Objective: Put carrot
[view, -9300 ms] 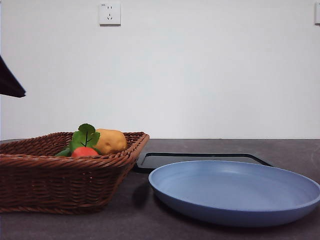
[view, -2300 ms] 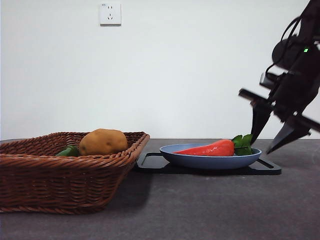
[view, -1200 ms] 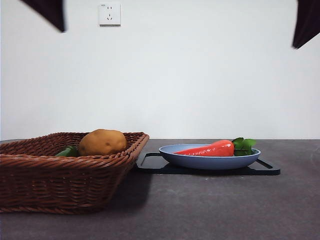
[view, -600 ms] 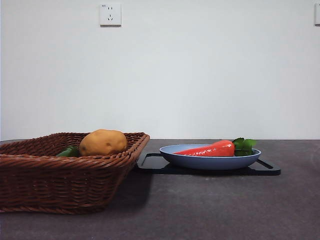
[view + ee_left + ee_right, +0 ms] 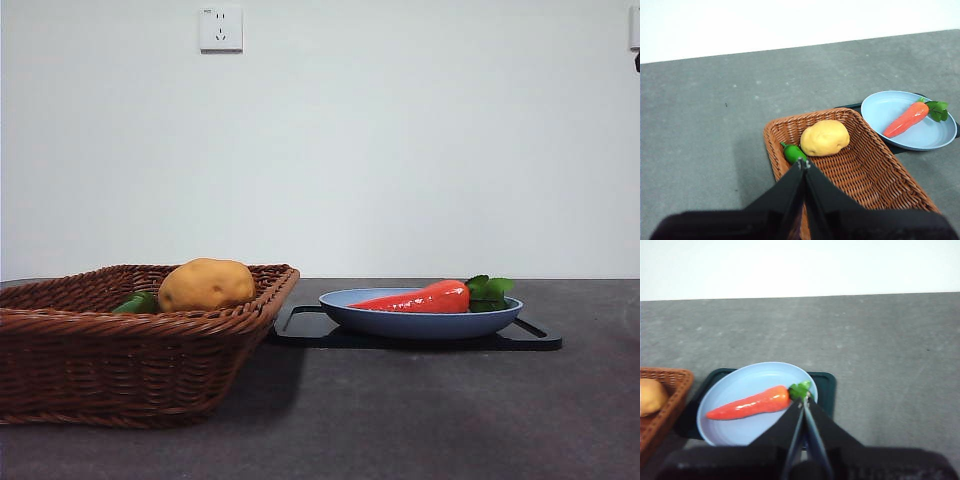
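Note:
The red-orange carrot [image 5: 420, 298] with green leaves lies in the blue plate [image 5: 420, 322], which rests on a black tray [image 5: 415, 340]. It also shows in the right wrist view [image 5: 750, 403] and the left wrist view [image 5: 907, 118]. My right gripper [image 5: 803, 401] is shut and empty, raised above the plate near the leaves. My left gripper [image 5: 803, 163] is shut and empty, raised above the wicker basket [image 5: 850, 170]. Only a dark tip [image 5: 637, 62] shows at the front view's right edge.
The brown wicker basket [image 5: 130, 350] at the left holds a tan potato [image 5: 205, 284] and a green vegetable [image 5: 135, 303]. A wall socket [image 5: 220, 27] sits on the white wall behind.
Both arms have lifted away and left the front view. The carrot and plate stay put on the black tray.

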Robot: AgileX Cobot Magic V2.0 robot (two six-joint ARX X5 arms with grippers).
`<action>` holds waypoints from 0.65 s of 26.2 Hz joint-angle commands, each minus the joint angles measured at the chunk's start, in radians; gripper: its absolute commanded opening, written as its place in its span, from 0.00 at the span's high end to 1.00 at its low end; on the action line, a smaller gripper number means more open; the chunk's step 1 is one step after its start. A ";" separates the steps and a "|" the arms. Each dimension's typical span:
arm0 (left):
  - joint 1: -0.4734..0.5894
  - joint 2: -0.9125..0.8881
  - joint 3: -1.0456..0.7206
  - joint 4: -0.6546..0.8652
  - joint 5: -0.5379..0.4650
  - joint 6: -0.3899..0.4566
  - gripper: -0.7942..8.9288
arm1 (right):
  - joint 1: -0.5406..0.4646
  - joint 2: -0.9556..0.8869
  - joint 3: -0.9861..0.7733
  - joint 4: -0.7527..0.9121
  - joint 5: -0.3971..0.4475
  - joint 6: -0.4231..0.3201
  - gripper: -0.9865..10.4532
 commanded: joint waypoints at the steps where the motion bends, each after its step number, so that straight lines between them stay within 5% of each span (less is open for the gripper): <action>1: -0.003 0.011 0.008 0.006 0.000 -0.013 0.91 | 0.002 0.001 0.008 0.016 0.011 0.011 0.91; 13: -0.003 0.011 0.007 0.009 0.002 -0.007 0.91 | 0.002 0.001 0.008 0.016 0.011 0.011 0.91; 17: 0.003 -0.016 0.004 0.011 -0.034 0.105 0.91 | 0.002 0.001 0.008 0.016 0.011 0.011 0.91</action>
